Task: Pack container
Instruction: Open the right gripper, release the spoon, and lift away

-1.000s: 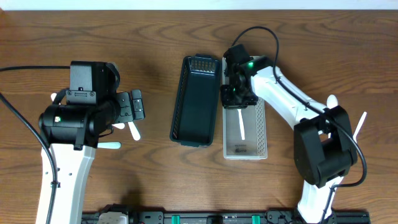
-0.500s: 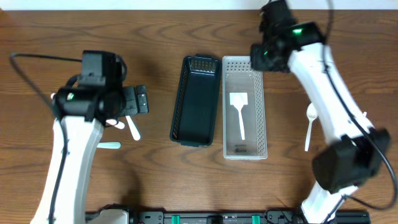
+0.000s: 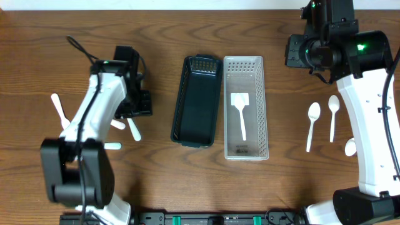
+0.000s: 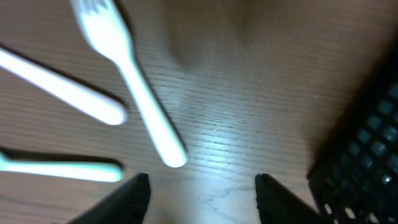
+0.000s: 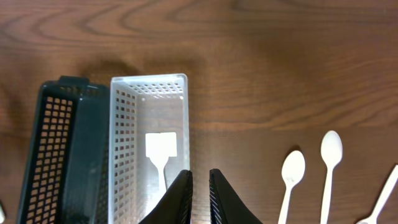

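Observation:
A white mesh container (image 3: 257,106) holds a white spatula (image 3: 240,112); the wrist view shows the same container (image 5: 121,137) and spatula (image 5: 163,149). Beside it on the left lies a black mesh basket (image 3: 197,103). My left gripper (image 3: 137,106) hangs low over the wood, jaws apart with nothing between them (image 4: 202,193). Just ahead of it lies a white fork (image 4: 130,81). My right gripper (image 3: 299,51) is high at the back right, shut and empty (image 5: 200,186).
White utensils lie at the left: a spoon (image 3: 59,109), a fork handle (image 3: 134,130) and a short piece (image 3: 112,146). Two more handles (image 4: 62,87) (image 4: 62,169) lie beside the fork. Right of the container are three spoons (image 3: 312,125) (image 3: 333,115) (image 3: 350,148). The black basket's corner (image 4: 367,143) is close on the left gripper's right.
The right arm has risen and swung from the white container to the back right, leaving the spatula inside. The left arm turned over the utensils and its jaws have narrowed.

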